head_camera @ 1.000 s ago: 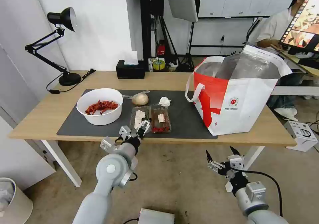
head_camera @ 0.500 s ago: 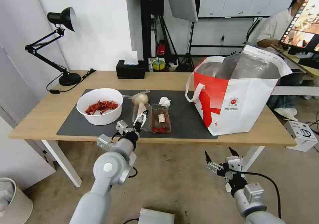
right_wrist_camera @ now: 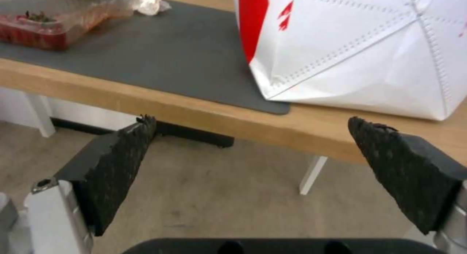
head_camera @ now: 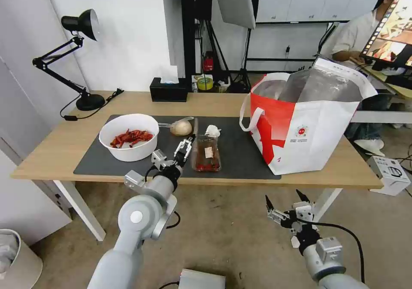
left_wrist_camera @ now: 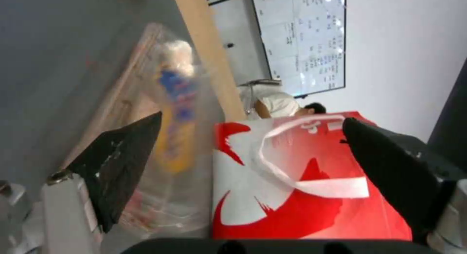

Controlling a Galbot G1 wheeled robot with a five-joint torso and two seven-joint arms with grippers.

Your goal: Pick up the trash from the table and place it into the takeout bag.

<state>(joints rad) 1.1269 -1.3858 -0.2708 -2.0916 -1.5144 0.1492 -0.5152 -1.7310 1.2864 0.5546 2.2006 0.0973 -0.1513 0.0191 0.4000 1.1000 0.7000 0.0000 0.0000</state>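
Head view: left gripper (head_camera: 183,146) over the front of the mat (head_camera: 240,152), fingers spread wide, holding nothing, right against the tray (head_camera: 207,154) at its 9 o'clock side. Tray lid tipped up on edge along that side, not shut flat. From the tray: tissue (head_camera: 212,130) at 12 o'clock, clear bag (head_camera: 180,127) at 11, bowl (head_camera: 128,136) at 9, takeout bag (head_camera: 309,121) at 3, mouth open, standing on the table (head_camera: 56,147). All four pieces of trash out on the mat; none bagged yet, so early in the job by the look of it.

Left wrist view: tray plastic close beside one finger, takeout bag beyond the gap between the two.

Right gripper (head_camera: 284,203) parked low at 5 o'clock of the tray, below the table edge, fingers wide, empty.

Step in hand, most likely: getting a hold on the tray. Best done by folding the lid down first, or pinching lid and base together at the rim, so the scraps stay inside. Thin plastic apt to flex and slip; a deep, firm bite wanted. Worth carrying level toward 3 o'clock and lifting well over the bag's rim and strap.
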